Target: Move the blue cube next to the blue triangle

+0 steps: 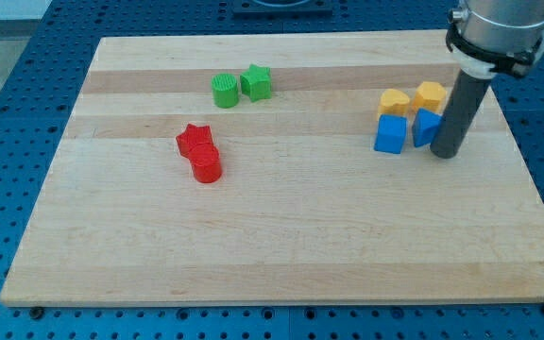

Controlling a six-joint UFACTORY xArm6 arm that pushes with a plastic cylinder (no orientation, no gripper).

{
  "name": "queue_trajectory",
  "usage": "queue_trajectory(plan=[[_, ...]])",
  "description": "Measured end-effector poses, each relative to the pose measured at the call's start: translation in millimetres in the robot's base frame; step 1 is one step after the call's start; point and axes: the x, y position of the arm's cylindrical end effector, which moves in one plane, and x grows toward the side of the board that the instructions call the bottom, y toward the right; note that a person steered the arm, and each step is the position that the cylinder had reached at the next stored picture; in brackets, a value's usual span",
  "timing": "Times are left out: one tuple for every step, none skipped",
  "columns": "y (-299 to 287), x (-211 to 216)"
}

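On the pale wooden counter [281, 236], the blue plastic cube [391, 134] sits at the view's right, just beside the blue triangle block [426, 127]. The dark rod's tip [444, 154] rests against the triangle's right side; it holds nothing. Two yellow blocks [412, 98] sit just above. Green and red pairs lie well apart, leftward.

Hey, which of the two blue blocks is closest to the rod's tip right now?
The blue triangle block, partly hidden behind the rod, sits right beside my tip. The blue cube lies farther toward the view's left, beyond the triangle.
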Motion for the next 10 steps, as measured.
queue_trajectory(plan=[[-20.1, 18.7], [-57.3, 7.3], [-47.1, -25.2], [-36.7, -30.6], [-56.9, 0.5], [-119.6, 28.1], [-160.7, -5.3], [-162.7, -62.5], [-157.9, -72.5], [-149.3, -65.6]])
